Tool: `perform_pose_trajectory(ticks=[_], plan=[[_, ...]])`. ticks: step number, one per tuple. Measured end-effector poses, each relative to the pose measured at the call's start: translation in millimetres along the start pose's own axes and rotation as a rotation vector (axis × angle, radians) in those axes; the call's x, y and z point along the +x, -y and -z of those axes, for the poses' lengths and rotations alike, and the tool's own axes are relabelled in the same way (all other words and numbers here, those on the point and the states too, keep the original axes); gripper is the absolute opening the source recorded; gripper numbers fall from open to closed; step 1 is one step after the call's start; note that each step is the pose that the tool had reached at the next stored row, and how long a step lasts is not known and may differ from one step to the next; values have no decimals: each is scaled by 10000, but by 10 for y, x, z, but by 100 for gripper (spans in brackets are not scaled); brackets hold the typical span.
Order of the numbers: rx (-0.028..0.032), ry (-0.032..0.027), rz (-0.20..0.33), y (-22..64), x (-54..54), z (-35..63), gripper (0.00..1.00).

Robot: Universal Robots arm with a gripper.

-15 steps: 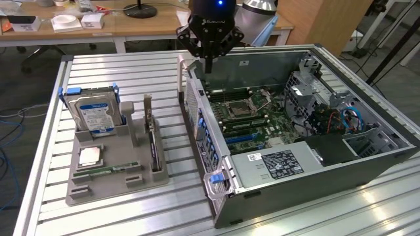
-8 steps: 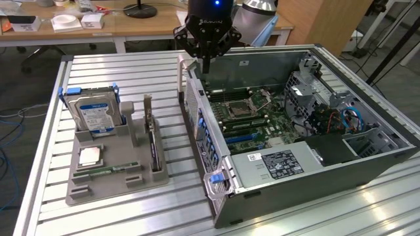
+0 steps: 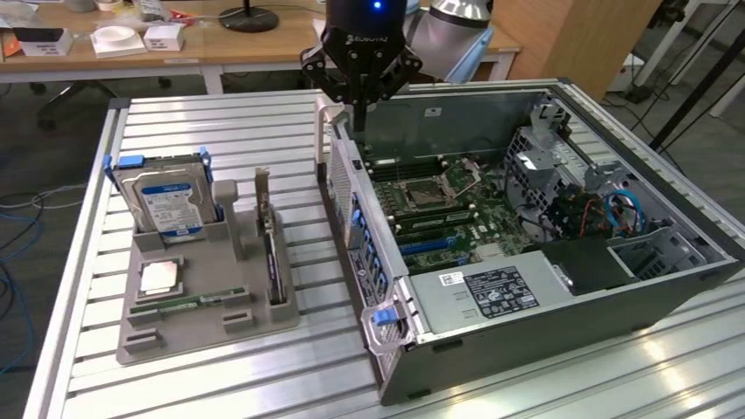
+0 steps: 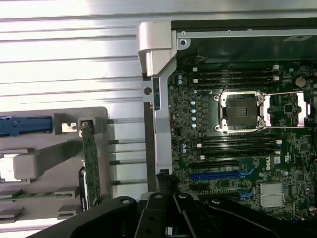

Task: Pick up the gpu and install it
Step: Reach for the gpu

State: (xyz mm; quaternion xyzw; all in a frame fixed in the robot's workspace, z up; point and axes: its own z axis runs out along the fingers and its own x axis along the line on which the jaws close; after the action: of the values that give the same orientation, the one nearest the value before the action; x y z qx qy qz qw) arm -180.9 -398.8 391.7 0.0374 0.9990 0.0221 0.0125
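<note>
Read the exterior view as a clock face, six nearest the camera and twelve farthest.

At about four, on the slatted metal worktop (image 3: 233, 131), the open computer case (image 3: 652, 288) lies on its side. Its power supply (image 3: 495, 292) is at the near end and the motherboard (image 3: 442, 201) beyond it toward twelve.

At about eight sits a grey parts tray (image 3: 187, 336). A slim RAM stick (image 3: 192, 303) lies flat at its near end, with a processor (image 3: 157, 278) just past it.

The gpu (image 3: 270, 244) stands on its long edge in a slot along the tray's three-o'clock side, between the other parts and the case. It is thin, with its faces turned to nine and three. Its long axis runs nearly along the six-to-twelve line, and the silver bracket end points toward twelve. In the wrist view the gpu (image 4: 90, 163) shows as a narrow green edge seated in the tray, touching nothing but its slot.

Farther along the tray, toward ten, a blue-labelled hard drive (image 3: 173, 201) stands upright in blue rails.

At twelve the tool (image 3: 358, 109) hangs above the far end of the case's rear wall. Its fingers are drawn fully together on nothing. The gpu lies well apart from it, at roughly seven o'clock from the fingertips. In the wrist view the tool (image 4: 167, 208) sits over the rear wall, beside the board's blue slots (image 4: 220, 174).

Farthest back stands a wooden worktop (image 3: 209, 45) carrying white boxes (image 3: 117, 39).
</note>
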Motion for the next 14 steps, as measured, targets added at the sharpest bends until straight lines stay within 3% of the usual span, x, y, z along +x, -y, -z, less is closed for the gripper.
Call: perform_pose_trajectory(ticks=[14], plan=[[0, 0, 0, 10, 130, 2, 11]])
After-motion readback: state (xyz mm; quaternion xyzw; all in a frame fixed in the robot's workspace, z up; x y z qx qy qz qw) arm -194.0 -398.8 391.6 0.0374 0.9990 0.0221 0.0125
